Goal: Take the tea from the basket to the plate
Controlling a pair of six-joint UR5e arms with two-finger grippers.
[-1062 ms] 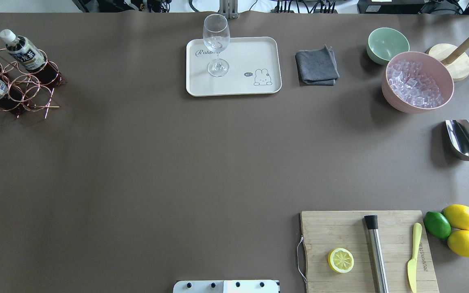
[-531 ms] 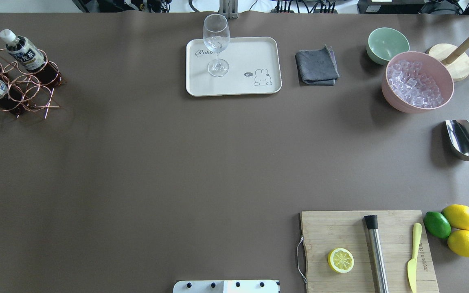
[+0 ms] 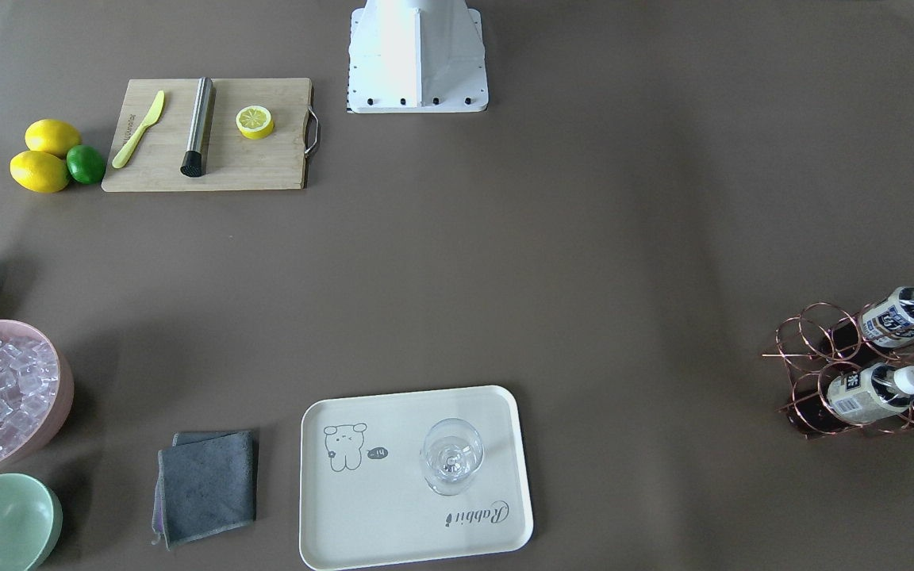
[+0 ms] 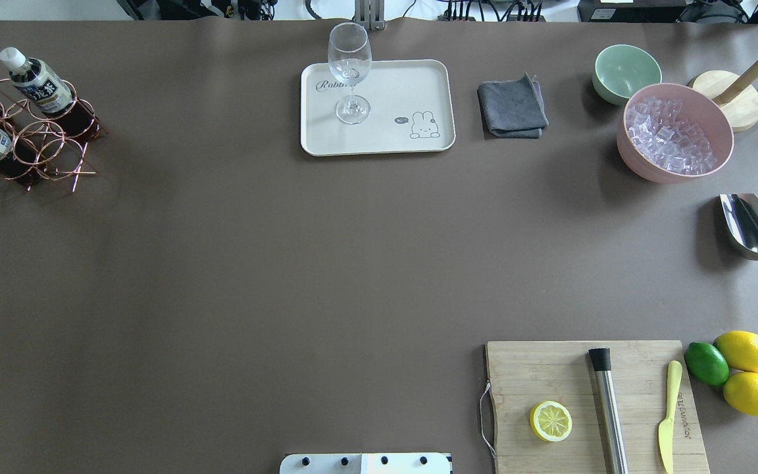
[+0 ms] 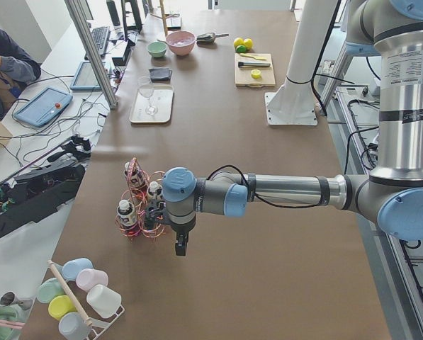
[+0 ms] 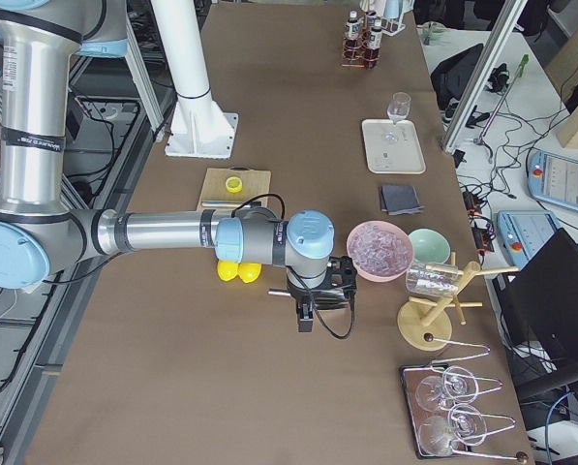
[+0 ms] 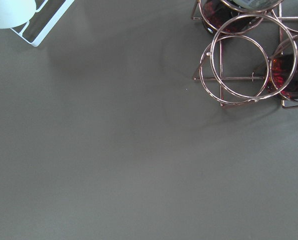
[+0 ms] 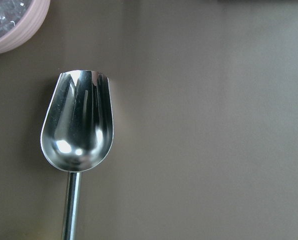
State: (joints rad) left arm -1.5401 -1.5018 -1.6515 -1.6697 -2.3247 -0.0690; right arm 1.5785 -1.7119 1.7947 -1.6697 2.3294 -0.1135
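Tea (image 4: 37, 82) is here as three small white-capped bottles of dark liquid, lying slanted in the rings of a copper wire basket (image 4: 43, 150) at the far left of the worktop (image 4: 254, 263) in the overhead view; one of them is cut off by that view's edge. The plate (image 4: 412, 85), cream with a small cartoon animal and the script "Rabbit", lies well apart from the basket along the worktop's far edge. A clear stemmed glass (image 4: 350, 72) stands upright on it, toward the script end, and a folded grey cloth (image 4: 512, 105) lies near the plate. The left fingers (image 5: 180, 247) point down over bare worktop just beside the basket, touching nothing. They show only in the left side view, so I cannot tell whether they are spread or closed. The left wrist view catches basket rings and dark bottle bottoms at its upper right. The right fingers (image 6: 305, 321) hang near the pink bowl (image 6: 379, 247) of ice, with a metal scoop (image 8: 76, 125) lying under the wrist camera. Their spread cannot be told either.
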